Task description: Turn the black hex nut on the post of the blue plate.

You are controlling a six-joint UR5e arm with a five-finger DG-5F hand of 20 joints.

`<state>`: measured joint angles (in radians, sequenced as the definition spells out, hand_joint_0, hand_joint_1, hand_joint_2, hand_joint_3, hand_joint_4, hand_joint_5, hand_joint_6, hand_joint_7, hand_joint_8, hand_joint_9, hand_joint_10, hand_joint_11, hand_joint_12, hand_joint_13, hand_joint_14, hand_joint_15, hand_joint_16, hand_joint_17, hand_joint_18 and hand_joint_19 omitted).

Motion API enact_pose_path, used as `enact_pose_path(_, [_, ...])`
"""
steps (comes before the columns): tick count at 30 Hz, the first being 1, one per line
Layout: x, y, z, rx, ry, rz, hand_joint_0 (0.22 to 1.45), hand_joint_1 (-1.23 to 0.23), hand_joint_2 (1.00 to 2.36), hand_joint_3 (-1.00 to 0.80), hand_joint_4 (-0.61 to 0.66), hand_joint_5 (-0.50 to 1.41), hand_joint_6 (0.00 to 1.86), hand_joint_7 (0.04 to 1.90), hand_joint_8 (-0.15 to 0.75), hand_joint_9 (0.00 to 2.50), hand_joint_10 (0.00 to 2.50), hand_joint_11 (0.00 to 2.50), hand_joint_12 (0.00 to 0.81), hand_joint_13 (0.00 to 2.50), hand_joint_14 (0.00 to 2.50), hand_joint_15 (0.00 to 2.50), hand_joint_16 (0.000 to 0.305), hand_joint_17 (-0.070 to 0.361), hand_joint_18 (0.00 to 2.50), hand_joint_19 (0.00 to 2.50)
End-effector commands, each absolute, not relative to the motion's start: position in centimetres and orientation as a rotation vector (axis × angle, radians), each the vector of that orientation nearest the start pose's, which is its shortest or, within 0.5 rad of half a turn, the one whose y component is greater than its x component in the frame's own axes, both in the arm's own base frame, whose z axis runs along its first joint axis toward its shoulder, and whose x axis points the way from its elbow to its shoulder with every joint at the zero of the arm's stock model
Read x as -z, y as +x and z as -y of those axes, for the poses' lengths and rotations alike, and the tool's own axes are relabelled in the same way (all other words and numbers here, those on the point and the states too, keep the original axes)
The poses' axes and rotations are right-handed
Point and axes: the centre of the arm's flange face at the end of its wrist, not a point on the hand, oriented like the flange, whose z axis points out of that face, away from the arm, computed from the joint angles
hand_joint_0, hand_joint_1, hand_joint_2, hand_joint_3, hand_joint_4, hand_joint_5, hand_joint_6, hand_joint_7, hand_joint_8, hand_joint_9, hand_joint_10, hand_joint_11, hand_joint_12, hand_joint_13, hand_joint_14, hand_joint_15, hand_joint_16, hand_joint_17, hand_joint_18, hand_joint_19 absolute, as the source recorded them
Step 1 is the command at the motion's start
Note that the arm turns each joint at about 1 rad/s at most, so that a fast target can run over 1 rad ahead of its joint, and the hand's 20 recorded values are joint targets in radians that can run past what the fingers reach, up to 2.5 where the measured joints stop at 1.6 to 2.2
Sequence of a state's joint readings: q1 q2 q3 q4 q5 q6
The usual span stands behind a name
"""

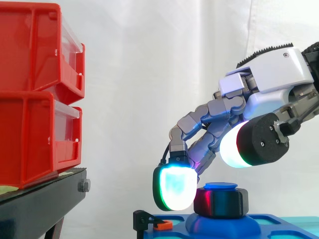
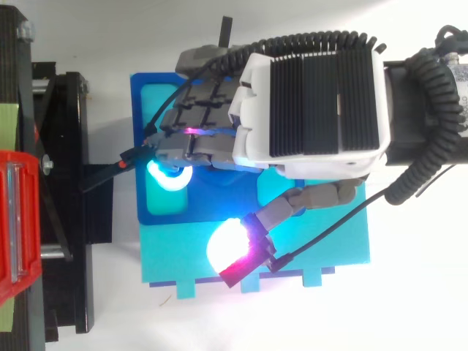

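The black hex nut (image 1: 222, 201) looks rigid, best pinched across opposite flats; the hand's (image 1: 269, 79) curled fingers (image 1: 174, 188) grip nothing yet.

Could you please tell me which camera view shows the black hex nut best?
The side view: the black hex nut sits in plain profile on the post of the blue plate, below the hand. In the top view, the hand's back lies over it and hides it.
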<state>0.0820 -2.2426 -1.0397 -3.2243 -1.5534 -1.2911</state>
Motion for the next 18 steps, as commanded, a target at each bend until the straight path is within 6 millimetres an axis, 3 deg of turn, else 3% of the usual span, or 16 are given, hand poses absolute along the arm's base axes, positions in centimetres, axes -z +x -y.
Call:
enact_pose_path(1, [-31.5, 73.5, 7.6, -0.238, 0.189, -1.799, 0.49, -0.33, 1.00, -0.50, 0.25, -0.15, 0.50, 0.88, 0.257, 0.56, 0.00, 0.10, 0.366, 0.52, 0.01, 0.20, 0.051, 0.115, 0.39, 0.36])
enact_pose_path(18, [-31.1, 73.3, 9.1, -0.233, 0.176, -1.780, 0.49, -0.33, 1.00, -0.50, 0.25, -0.16, 0.50, 0.88, 0.256, 0.56, 0.00, 0.08, 0.366, 0.51, 0.01, 0.20, 0.051, 0.116, 0.39, 0.36])
